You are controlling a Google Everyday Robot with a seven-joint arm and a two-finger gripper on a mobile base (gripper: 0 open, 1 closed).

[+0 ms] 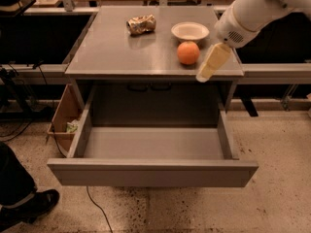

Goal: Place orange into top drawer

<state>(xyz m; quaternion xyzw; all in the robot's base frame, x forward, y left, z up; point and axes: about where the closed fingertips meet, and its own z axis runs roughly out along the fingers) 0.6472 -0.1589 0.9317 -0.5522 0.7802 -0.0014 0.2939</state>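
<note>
Top drawer open; orange on tabletop.
Gripper upper right of frame, at tabletop edge beside orange; it is empty; whether open or closed cannot be told.

White rounded arm, vented wrist; pale-yellow tapering hand beside the orange

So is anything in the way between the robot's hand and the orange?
Nothing I can see. The hand hangs just right of the orange, with only bare tabletop between them. The bowl sits behind the orange, and the top drawer below is open.
</note>
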